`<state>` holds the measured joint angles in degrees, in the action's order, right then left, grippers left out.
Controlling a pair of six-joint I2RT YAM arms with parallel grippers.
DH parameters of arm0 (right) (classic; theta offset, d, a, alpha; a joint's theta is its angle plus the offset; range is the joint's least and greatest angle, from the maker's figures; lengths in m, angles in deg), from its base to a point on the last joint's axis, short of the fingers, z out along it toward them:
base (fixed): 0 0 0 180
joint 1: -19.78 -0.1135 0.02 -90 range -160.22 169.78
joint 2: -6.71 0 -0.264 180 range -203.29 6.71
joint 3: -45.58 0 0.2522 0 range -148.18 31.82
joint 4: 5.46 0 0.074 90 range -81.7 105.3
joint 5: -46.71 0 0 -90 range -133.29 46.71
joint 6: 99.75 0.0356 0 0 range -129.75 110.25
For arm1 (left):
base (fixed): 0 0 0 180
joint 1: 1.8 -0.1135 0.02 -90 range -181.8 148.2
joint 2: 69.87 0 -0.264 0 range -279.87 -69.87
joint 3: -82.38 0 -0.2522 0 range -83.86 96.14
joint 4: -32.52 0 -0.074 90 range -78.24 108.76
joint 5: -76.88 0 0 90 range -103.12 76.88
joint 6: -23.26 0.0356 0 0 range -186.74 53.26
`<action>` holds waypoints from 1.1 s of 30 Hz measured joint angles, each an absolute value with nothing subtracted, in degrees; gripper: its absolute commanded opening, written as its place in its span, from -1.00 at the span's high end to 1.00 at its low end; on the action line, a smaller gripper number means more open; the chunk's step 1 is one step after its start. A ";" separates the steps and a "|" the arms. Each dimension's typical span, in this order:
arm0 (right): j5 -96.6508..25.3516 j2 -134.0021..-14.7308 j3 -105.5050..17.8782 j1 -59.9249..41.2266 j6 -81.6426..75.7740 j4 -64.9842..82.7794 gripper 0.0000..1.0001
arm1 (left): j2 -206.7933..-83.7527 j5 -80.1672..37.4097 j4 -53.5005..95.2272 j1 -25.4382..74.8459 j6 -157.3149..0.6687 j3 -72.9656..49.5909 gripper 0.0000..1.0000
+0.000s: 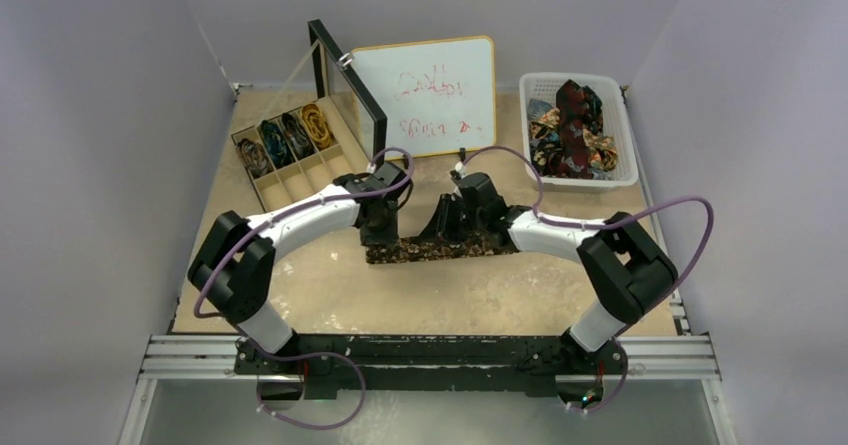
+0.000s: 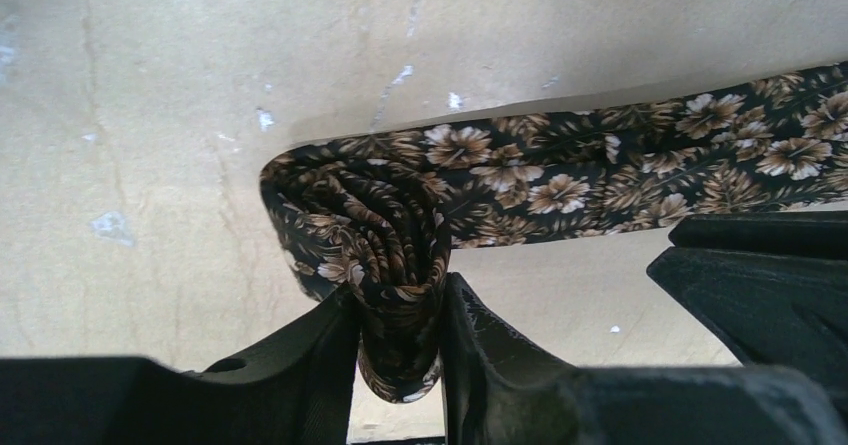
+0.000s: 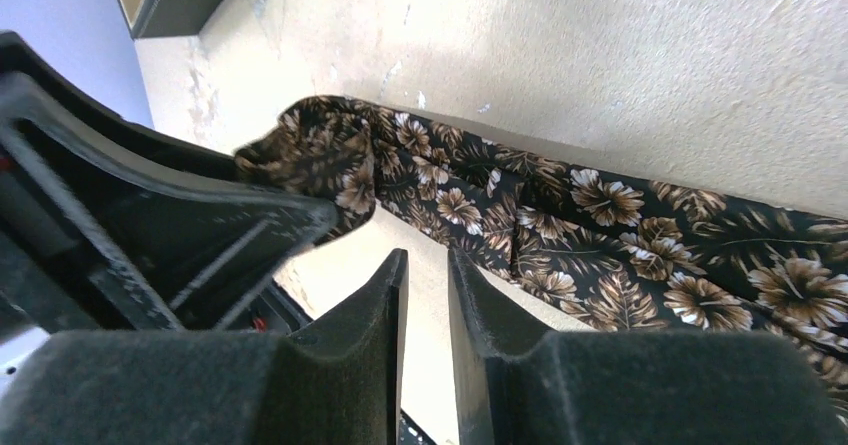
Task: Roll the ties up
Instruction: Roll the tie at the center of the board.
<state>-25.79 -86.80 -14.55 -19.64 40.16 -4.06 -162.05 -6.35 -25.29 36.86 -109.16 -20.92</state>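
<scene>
Legible text: none confirmed.
The only writing in view is on the whiteboard (image 1: 425, 95), which stands upright at the far side of the counter (image 1: 330, 295) and shows in the top camera. It carries two lines of red handwriting (image 1: 432, 85), one in the upper half and one in the lower half. Both lines are too small and faint to read, and no single letter or number can be made out.

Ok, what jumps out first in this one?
A dark leaf-print tie lies across mid-table, its coiled end pinched in the left claw, the right claw empty beside it. Behind stand a scribbled whiteboard, a white basket heaped with loose ties at back right, and a divided box holding rolled ties at back left.
</scene>
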 measured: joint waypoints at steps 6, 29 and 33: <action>-27.63 -84.02 -13.50 -18.50 40.10 -3.62 0.50 | -165.26 -7.49 -24.05 39.63 -109.16 -18.86 0.03; -25.25 -82.52 -11.86 -16.47 37.58 -5.41 -0.40 | -149.81 -14.18 -15.02 39.90 -108.76 -23.08 -0.46; -22.71 -82.60 -11.75 -16.60 37.58 -8.30 -0.47 | -144.52 -15.01 -13.25 36.86 -109.31 -28.00 -0.48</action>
